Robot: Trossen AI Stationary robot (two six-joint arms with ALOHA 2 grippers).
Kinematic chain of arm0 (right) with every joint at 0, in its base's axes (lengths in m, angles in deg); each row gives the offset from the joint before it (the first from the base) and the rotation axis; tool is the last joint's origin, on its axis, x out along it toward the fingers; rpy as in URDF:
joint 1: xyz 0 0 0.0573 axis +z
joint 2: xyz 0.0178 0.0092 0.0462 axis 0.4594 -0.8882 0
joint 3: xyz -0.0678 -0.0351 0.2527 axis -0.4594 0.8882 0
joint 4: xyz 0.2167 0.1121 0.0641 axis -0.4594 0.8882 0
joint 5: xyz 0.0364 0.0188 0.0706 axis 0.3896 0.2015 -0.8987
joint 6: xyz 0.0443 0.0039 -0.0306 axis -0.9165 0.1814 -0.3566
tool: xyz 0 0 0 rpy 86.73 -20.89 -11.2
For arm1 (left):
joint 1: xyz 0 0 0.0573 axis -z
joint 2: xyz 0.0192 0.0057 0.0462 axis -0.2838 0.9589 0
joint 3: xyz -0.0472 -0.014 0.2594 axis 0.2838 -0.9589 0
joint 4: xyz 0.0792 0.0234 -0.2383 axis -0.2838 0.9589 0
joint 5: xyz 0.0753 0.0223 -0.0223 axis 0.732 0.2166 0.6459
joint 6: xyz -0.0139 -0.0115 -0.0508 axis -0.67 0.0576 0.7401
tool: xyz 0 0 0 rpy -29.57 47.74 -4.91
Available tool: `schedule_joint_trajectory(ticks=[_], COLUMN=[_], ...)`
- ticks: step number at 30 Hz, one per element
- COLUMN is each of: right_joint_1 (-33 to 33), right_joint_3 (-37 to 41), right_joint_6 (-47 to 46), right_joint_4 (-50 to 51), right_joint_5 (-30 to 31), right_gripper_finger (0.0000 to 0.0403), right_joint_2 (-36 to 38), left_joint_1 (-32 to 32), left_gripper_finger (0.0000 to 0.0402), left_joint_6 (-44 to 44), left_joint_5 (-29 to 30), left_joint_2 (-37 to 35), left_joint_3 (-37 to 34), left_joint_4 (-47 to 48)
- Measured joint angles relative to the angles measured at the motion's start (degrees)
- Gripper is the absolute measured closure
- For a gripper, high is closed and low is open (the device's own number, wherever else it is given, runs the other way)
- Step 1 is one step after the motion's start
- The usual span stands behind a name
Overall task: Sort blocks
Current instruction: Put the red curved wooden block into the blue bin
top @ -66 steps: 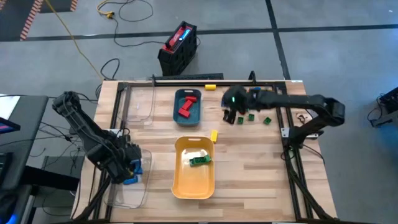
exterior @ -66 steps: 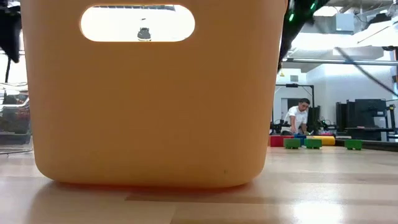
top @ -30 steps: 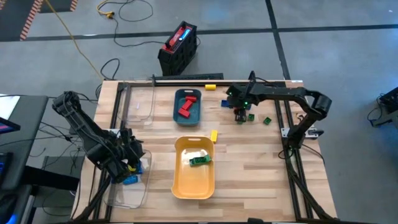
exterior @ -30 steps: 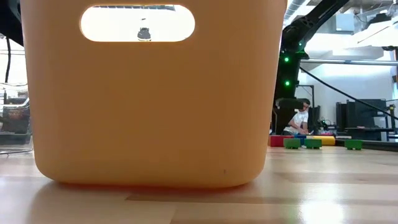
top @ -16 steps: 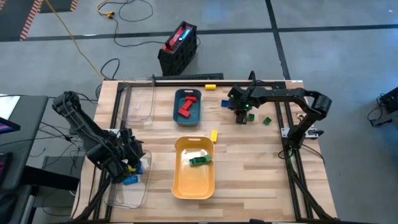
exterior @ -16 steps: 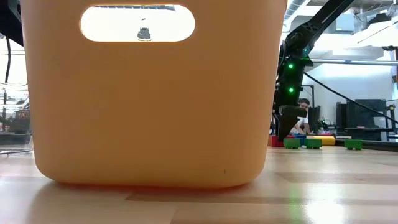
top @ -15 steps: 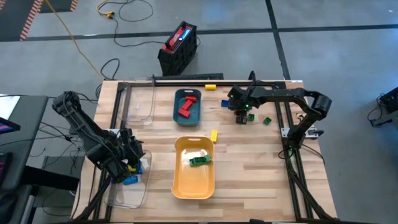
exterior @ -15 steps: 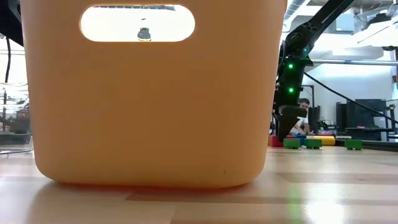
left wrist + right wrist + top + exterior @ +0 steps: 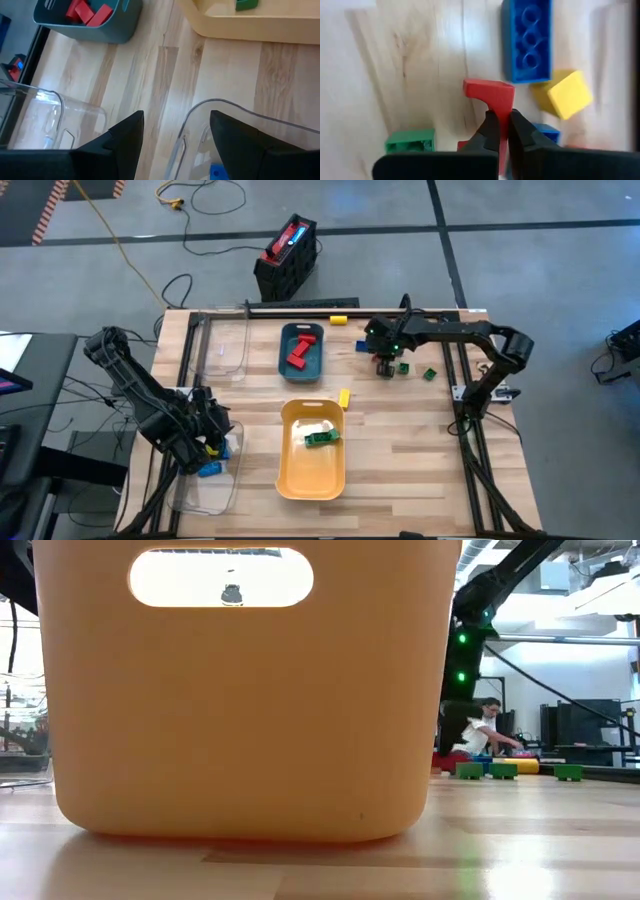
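At the table's far right lies a cluster of blocks. My right gripper [image 9: 386,366] points steeply down into it, shut on a red arched block [image 9: 490,94]. Around that block lie a long blue block [image 9: 527,40], a yellow one [image 9: 563,94] and a green one [image 9: 410,141]. More green blocks [image 9: 430,374] lie on the table to the right. My left gripper [image 9: 175,135] hangs open over the rim of the near clear tray [image 9: 220,107], which holds a blue block [image 9: 218,172]; it touches nothing. My right gripper pinches the red arched block between its two fingers [image 9: 490,131], across the block's thin middle, at the arch's hollow. The fingers come from above, pointing steeply down. Whether the block stands on the table or just clear of it, I cannot tell.
A teal tray [image 9: 284,350] with red blocks stands at the far middle. A yellow tray [image 9: 283,460] with a green block [image 9: 322,438] stands at the near middle. A second clear tray [image 9: 225,345] sits far left. Single yellow blocks [image 9: 344,397] lie on the wood.
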Motion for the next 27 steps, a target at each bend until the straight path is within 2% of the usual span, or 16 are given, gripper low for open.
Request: schedule_joint_trajectory(ticks=[7, 11, 14, 19, 23, 27], right_joint_1=[5.60, 11.28, 15.89, 23.24, 27.54, 27.96], right_joint_3=[-7.49, -9.88, -10.18, -10.18, -10.18, -10.18], right_joint_6=[-1.88, -3.26, -5.07, -7.31, -8.08, -10.39], right_joint_4=[3.78, -0.88, -7.09, -15.45, -18.22, -20.97], right_joint_5=[0.48, 0.52, 0.11, 0.02, 0.34, 1.99], right_gripper_finger=[0.0394, 0.0394, 0.0394, 0.0395, 0.0395, 0.0395], right_joint_2=[7.17, 11.94, 14.40, 15.41, 14.61, 13.33], left_joint_1=[-0.02, 0.00, -0.02, -0.02, -0.02, -0.02], left_gripper_finger=[0.0180, 0.0180, 0.0180, 0.0180, 0.0180, 0.0180], left_joint_6=[1.19, 0.93, 0.88, -1.73, -6.53, -10.16], left_joint_5=[-0.24, 1.64, 6.52, 14.33, 14.73, 14.82], left_joint_2=[0.00, 0.00, 0.00, 0.00, 0.00, 0.00], left_joint_3=[0.00, 0.00, 0.00, -0.02, -0.02, -0.02], left_joint_4=[0.02, -0.04, -0.34, -3.42, -7.43, -10.47])
